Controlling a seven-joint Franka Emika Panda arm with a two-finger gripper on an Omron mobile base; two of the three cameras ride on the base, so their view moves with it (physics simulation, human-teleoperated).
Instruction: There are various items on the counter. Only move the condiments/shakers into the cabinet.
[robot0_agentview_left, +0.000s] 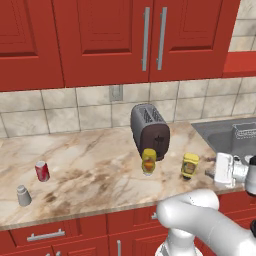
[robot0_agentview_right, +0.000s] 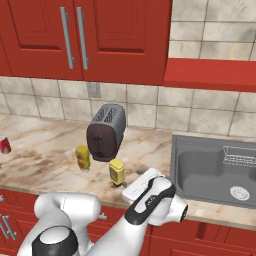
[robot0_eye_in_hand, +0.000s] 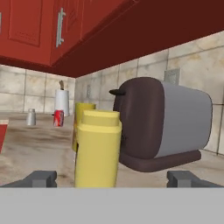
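**Claw lined up on the mustard bottle, nothing shelved yet**

Claw (robot0_eye_in_hand: 111, 178) sits low at the counter's front edge with its tips spread wide and nothing between them; I have the mustard bottle (robot0_eye_in_hand: 97, 148) centred just ahead. Beyond it stand the orange bottle (robot0_agentview_left: 148, 161) and the toaster (robot0_agentview_left: 150, 131). Far toward the left end are the can (robot0_agentview_left: 42, 171) and grey shaker (robot0_agentview_left: 23, 195). By my reckoning the counter (robot0_agentview_left: 90, 165) holds all three condiments, so the shelf (robot0_agentview_right: 210, 74) awaits every one.
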